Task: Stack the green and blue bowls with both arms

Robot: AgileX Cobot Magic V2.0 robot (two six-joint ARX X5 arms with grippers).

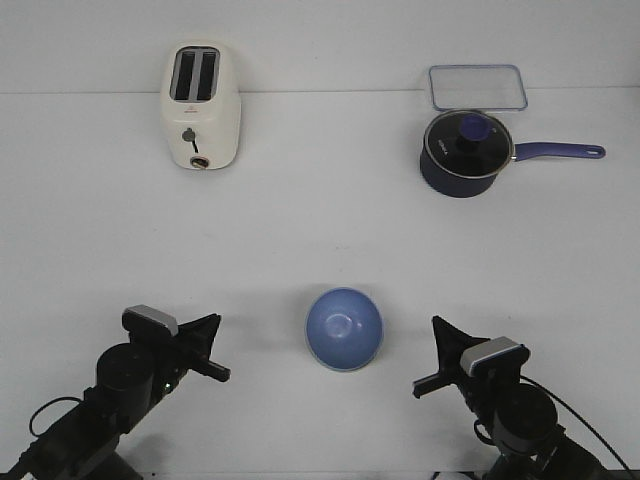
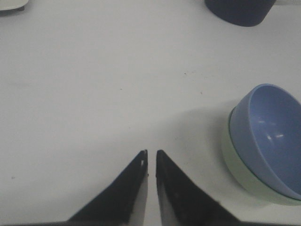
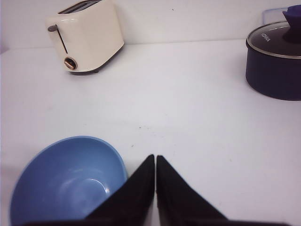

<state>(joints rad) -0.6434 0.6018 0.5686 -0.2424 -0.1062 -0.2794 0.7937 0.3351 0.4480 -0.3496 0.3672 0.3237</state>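
A white table (image 1: 320,230) stretches ahead of me. Near its front edge, midway between my two arms, the periwinkle blue bowl (image 1: 344,328) sits nested inside the pale sage green bowl (image 2: 244,176). From the front, only the blue one shows. My left wrist camera shows the green one beneath it as a pale band under the blue rim.

My left gripper (image 1: 217,371) is raised above the table to the left of the stack, well apart from it. Its black fingers (image 2: 127,193) are drawn close together with only a thin slit between the tips, and they hold nothing. My right gripper (image 1: 424,385) sits to the right of the stack, fingers (image 3: 136,193) pressed together, also holding nothing, with the blue bowl just beside them.

At the far left of the table stands a cream two-slot toaster (image 1: 202,108). At the far right is a dark navy saucepan (image 1: 468,154) with a glass lid and a long handle pointing right, and just behind it lies a clear rectangular lid (image 1: 477,87).
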